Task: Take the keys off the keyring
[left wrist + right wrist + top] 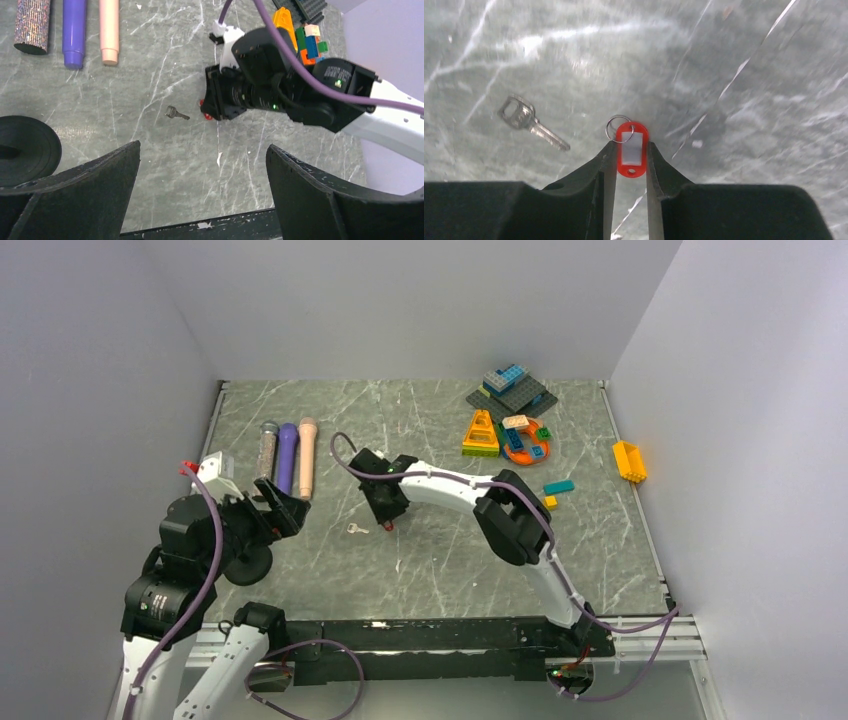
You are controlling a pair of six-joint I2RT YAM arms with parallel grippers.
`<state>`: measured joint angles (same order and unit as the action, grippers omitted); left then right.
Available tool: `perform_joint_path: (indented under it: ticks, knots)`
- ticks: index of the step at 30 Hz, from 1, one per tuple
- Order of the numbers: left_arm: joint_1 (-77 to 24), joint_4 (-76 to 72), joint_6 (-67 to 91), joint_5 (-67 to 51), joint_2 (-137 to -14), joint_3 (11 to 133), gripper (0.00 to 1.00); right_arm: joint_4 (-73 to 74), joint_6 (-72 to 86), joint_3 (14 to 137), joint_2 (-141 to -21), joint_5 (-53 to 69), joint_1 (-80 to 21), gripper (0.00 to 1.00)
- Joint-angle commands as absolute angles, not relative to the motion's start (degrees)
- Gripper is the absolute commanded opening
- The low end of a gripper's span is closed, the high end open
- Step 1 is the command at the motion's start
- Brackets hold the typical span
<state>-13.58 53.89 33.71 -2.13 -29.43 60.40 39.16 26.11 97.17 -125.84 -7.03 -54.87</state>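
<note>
Since the keyring tag is light, slick plastic, right fingers pinch its narrow side edges at centre frame; the thin, stiff key lies free left of centre, left fingers spread wide.

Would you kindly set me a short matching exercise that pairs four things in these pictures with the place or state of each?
Things:
1. key
2. red tag
3. left gripper
4. purple microphone

Places or states:
A. open, holding nothing
B. loose on the table, apart from the ring
C. clamped in the right gripper
D. between the glittery microphone and the pink microphone

Pairs: 1-B, 2-C, 3-A, 4-D.
</note>
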Motion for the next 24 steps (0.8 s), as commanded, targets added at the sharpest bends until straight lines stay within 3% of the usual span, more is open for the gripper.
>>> perform_joint_path:
  ticks: [1, 5, 9, 12, 18, 24]
  knots:
    - [-13.68, 55.71, 33.76, -2.97, -29.03, 62.67, 0.99, 42.55, 23.28, 102.07, -130.17, -6.72, -53.06, 0.21]
    - [-13.69, 56.46, 32.18, -2.61, -29.39, 63.77, 0.99, 44.31, 22.86, 104.63, -129.45, -5.94, -52.53, 0.31]
    - [-13.69, 55.89, 31.22, -2.78, -30.34, 64.2, 1.0, 45.57, 23.38, 103.08, -125.43, -6.77, -52.47, 0.66]
    - [-13.71, 55.11, 30.64, -3.16, -31.0, 64.12, 0.99, 45.78, 23.98, 100.71, -119.65, -9.13, -52.48, 0.82]
    - [-13.68, 53.17, 28.48, -4.64, -31.94, 63.2, 1.0, 49.4, 23.68, 99.43, -109.12, -14.07, -52.38, 0.91]
    - [-13.69, 50.81, 25.62, -5.27, -30.32, 60.77, 1.0, 46.11, 24.72, 89.33, -93.87, -14.76, -52.45, 0.93]
